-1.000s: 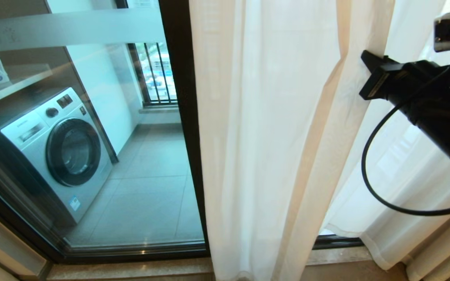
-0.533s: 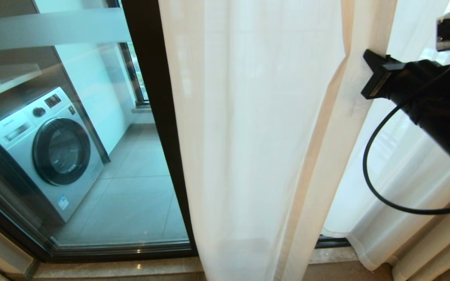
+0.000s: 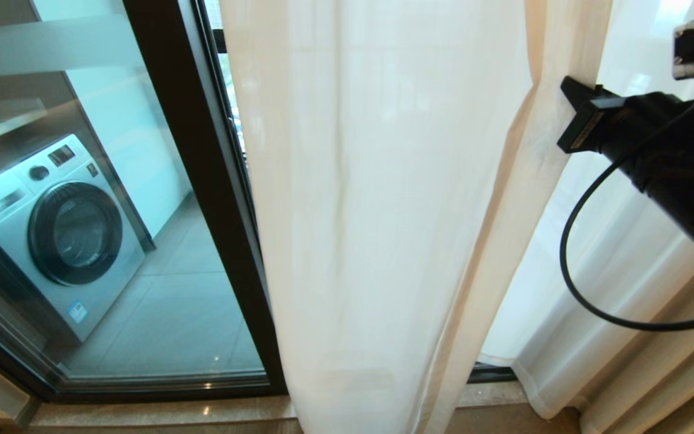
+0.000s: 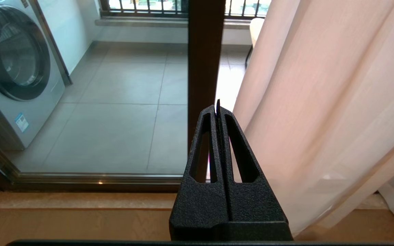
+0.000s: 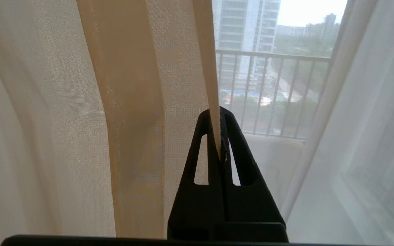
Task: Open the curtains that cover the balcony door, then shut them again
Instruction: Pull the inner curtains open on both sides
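Note:
The curtains [image 3: 383,199] hang as a sheer white panel in soft folds across the middle of the head view. My right gripper [image 3: 565,89] reaches in from the right near the top of the view, shut on the hemmed edge of the curtains [image 5: 214,85]. The right wrist view shows the hem pinched between the black fingers at my right gripper [image 5: 218,111]. To the left, the balcony door [image 3: 196,199] stands uncovered, its glass set in a dark frame. My left gripper [image 4: 217,106] is shut and empty, low down in front of the door frame [image 4: 204,51] and apart from the fabric [image 4: 320,102].
A silver washing machine [image 3: 52,235] stands on the tiled balcony floor behind the glass. A second sheer panel [image 3: 624,271] hangs at the right, with thicker tan drapes [image 3: 672,374] in the bottom right corner. A stone sill [image 3: 142,413] runs along the floor. Beyond the curtains is a barred railing [image 5: 268,85].
The whole head view has shifted left, so the camera has moved right. My right gripper keeps its hold on the hem, and the panel now spreads wider across the view.

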